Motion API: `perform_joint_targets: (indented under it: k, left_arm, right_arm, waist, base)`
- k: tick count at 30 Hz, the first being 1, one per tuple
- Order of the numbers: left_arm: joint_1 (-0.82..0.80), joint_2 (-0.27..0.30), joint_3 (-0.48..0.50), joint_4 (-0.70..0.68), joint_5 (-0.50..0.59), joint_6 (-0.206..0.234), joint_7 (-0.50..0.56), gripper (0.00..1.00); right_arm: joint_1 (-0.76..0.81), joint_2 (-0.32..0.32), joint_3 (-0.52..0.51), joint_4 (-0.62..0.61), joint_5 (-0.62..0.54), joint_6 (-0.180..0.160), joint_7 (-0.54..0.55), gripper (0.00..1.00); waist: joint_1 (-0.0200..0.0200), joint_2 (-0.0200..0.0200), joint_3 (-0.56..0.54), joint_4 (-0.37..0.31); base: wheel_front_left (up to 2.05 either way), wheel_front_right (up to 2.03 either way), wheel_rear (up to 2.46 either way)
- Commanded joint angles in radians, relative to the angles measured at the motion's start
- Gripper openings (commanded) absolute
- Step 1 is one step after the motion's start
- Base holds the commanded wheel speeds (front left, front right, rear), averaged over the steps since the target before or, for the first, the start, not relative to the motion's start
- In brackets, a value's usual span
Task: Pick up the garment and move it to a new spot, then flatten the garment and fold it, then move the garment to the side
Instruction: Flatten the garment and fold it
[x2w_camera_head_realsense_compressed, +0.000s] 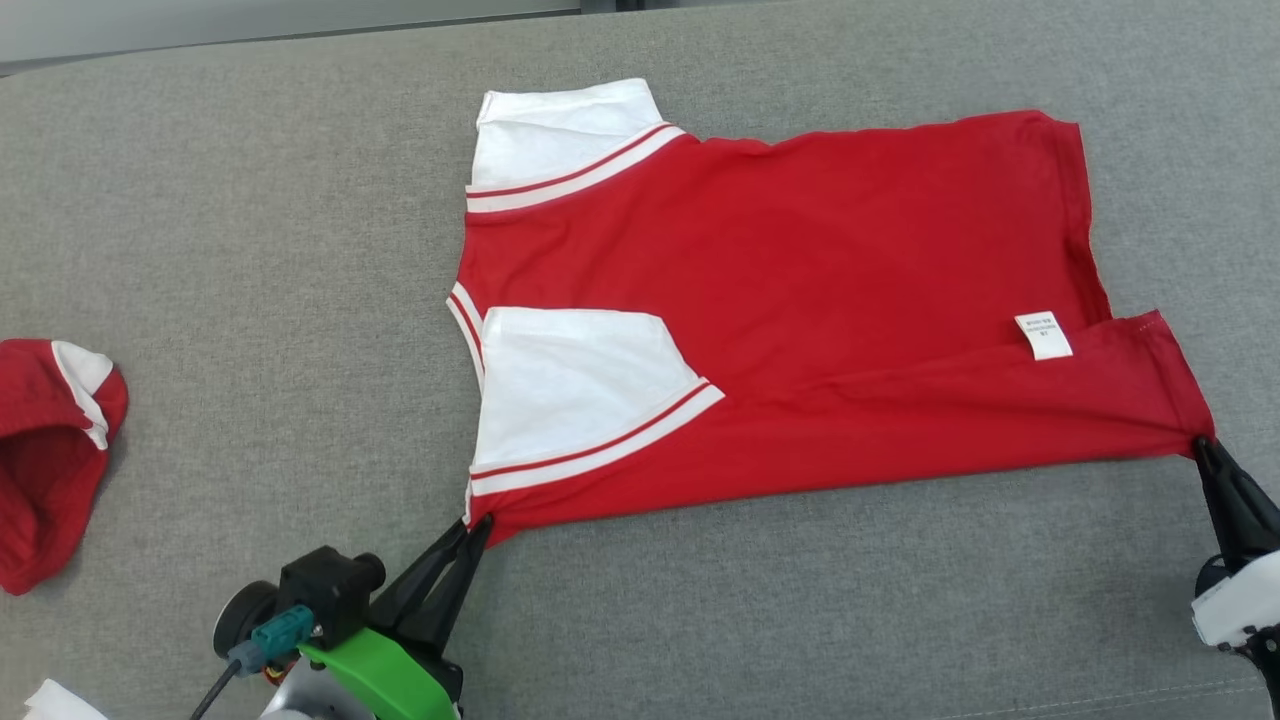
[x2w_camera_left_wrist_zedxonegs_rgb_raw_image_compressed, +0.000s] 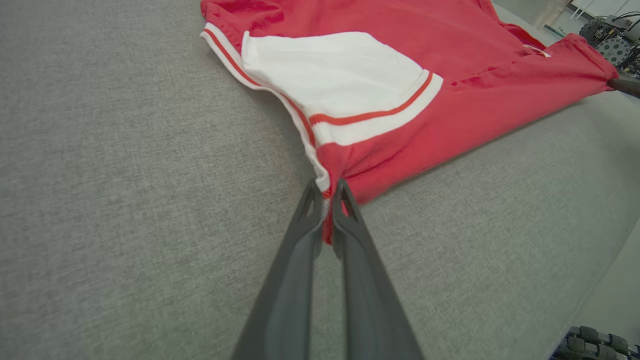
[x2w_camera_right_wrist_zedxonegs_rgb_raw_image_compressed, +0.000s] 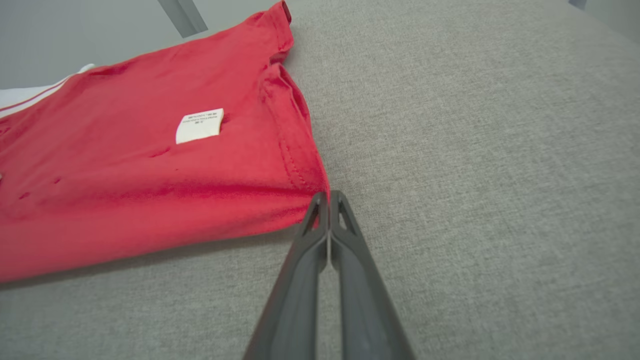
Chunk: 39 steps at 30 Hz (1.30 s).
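Note:
A red garment with white sleeves and a small white label lies spread flat on the grey fabric surface. My left gripper is shut on its near-left corner, just below the white sleeve; red cloth shows between the fingertips. At the near-right hem corner my right gripper is shut, and the garment is drawn to a point at those closed tips. The left wrist view has the garment running away to the right gripper.
A second red-and-white piece of cloth lies bunched at the left edge. A scrap of something white sits at the bottom left corner. The surface's far edge runs along the top of the head view.

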Motion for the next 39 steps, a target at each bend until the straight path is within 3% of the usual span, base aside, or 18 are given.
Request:
perform_joint_targets:
  k: [1,11,21,22,23,24,25,26,27,28,34,39]
  left_arm:
    - [0.028,0.015,0.000,-0.023,-0.006,0.010,0.006,0.00]
    - [0.137,0.092,-0.037,-0.190,0.007,0.056,0.103,0.00]
    - [0.143,0.078,-0.071,-0.193,-0.013,0.062,0.172,0.00]
    - [0.142,0.075,-0.073,-0.187,-0.016,0.064,0.176,0.00]
    - [0.138,0.073,-0.076,-0.181,-0.016,0.065,0.178,0.00]
    - [0.134,0.071,-0.078,-0.176,-0.014,0.065,0.181,0.00]
    - [0.133,0.066,-0.081,-0.170,-0.018,0.066,0.186,0.18]
    - [0.130,0.063,-0.083,-0.168,-0.020,0.068,0.188,0.44]
    - [0.130,0.057,-0.078,-0.166,-0.027,0.075,0.192,0.92]
    - [0.133,0.050,-0.073,-0.169,-0.035,0.081,0.193,1.00]
    - [0.131,0.078,-0.029,-0.262,-0.054,0.122,0.207,1.00]
    - [-0.006,0.124,0.050,-0.365,-0.038,0.143,0.246,1.00]
  right_arm:
    - [0.036,-0.012,-0.016,-0.018,0.005,-0.001,-0.002,0.00]
    - [0.206,-0.019,-0.100,-0.093,-0.017,-0.002,-0.002,0.00]
    - [0.227,-0.004,-0.097,-0.089,-0.059,-0.001,-0.002,0.00]
    - [0.226,-0.003,-0.094,-0.086,-0.060,-0.001,-0.002,0.18]
    - [0.225,-0.002,-0.093,-0.084,-0.061,-0.001,-0.002,0.44]
    - [0.224,-0.001,-0.096,-0.083,-0.062,-0.001,-0.002,1.00]
    - [0.224,0.000,-0.098,-0.084,-0.060,-0.001,-0.002,1.00]
    - [0.223,0.001,-0.105,-0.090,-0.058,-0.001,-0.002,1.00]
    - [0.227,0.002,-0.111,-0.097,-0.055,-0.001,-0.002,1.00]
    - [0.232,0.002,-0.114,-0.103,-0.052,-0.001,-0.002,1.00]
    - [0.252,0.003,-0.180,-0.183,-0.059,-0.001,-0.002,1.00]
    - [0.217,0.026,-0.206,-0.237,-0.098,-0.001,-0.002,1.00]
  waist:
    - [0.0000,0.0000,-0.002,-0.001]
    - [0.0000,0.0000,-0.001,0.009]
    - [0.0000,0.0000,0.006,0.014]
    - [0.0000,0.0000,0.005,0.013]
    - [0.0000,0.0000,0.003,0.014]
    - [0.0000,0.0000,0.001,0.014]
    - [0.0000,0.0000,-0.001,0.014]
    - [0.0000,0.0000,-0.003,0.014]
    - [0.0000,0.0000,-0.006,0.014]
    - [0.0000,0.0000,-0.009,0.014]
    - [0.0000,0.0000,-0.030,0.008]
    - [0.0000,0.0000,-0.019,0.011]
  base:
    - [0.00,0.00,0.00]
    - [0.00,0.00,0.00]
    - [0.00,0.00,0.00]
    - [0.00,0.00,0.00]
    - [0.00,0.00,0.00]
    - [0.00,0.00,0.00]
    - [0.00,0.00,0.00]
    - [0.00,0.00,0.00]
    - [0.00,0.00,0.00]
    - [0.00,0.00,0.00]
    - [0.00,0.00,0.00]
    - [0.00,0.00,0.00]
